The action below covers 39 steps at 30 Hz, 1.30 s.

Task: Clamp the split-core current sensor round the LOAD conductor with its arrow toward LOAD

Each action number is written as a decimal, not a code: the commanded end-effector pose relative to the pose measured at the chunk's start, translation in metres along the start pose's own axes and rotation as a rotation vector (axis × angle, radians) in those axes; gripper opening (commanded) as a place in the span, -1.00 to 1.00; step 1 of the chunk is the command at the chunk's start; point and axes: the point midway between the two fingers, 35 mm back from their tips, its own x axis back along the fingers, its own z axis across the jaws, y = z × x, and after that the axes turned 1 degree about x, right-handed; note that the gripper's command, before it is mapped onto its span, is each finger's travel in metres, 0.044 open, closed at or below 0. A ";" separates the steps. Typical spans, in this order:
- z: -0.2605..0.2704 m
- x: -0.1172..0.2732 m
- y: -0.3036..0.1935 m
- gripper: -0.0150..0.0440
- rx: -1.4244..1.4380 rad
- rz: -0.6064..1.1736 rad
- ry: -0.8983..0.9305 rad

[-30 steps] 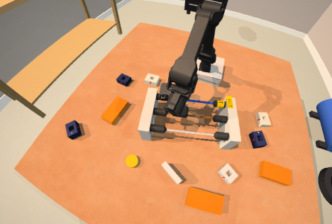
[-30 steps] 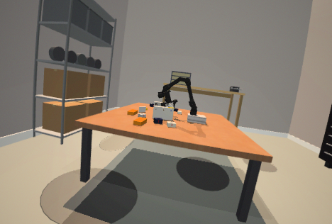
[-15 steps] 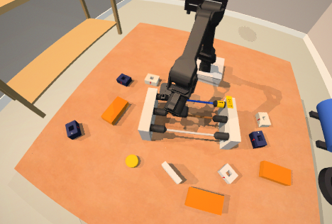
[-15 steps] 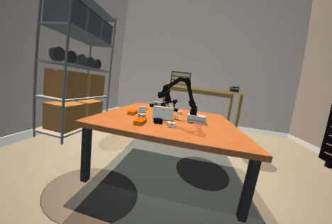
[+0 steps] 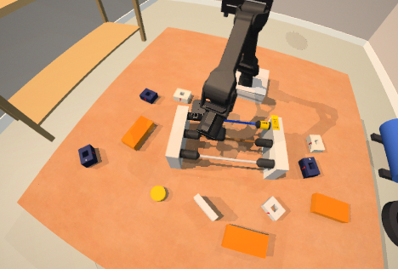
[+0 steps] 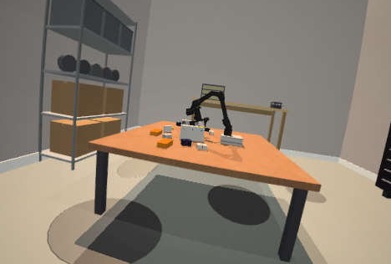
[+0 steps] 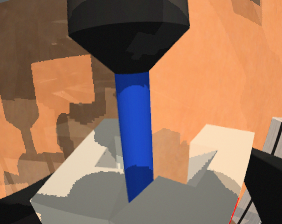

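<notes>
The blue conductor (image 5: 240,122) (image 7: 134,117) runs across the rack, with a yellow band and a yellow marker (image 5: 275,123) at its right end in the top view; the marker's lettering is not readable. My gripper (image 5: 213,123) (image 7: 169,159) is over the left part of this conductor, shut on the pale split-core sensor (image 7: 82,162). In the wrist view the conductor passes between the sensor's two pale sides, with a gap still visible beside it. A thin red line shows at the sensor's lower right edge. The arrow's direction and the latch cannot be made out. The top view hides the sensor behind the arm.
The rack's white end walls (image 5: 176,140) (image 5: 277,152) also hold an orange conductor (image 5: 240,140) and a white conductor (image 5: 227,158) close in front. White and navy sensor-like blocks, orange blocks, a yellow disc (image 5: 158,193) and a thin white block (image 5: 206,208) lie around the rack.
</notes>
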 end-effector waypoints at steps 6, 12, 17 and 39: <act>-0.005 0.001 0.000 -0.49 0.000 0.001 -0.018; -0.005 0.001 0.000 -0.49 0.000 0.001 -0.018; -0.005 0.001 0.000 -0.49 0.000 0.001 -0.018; -0.005 0.016 0.000 -0.49 0.005 -0.006 0.345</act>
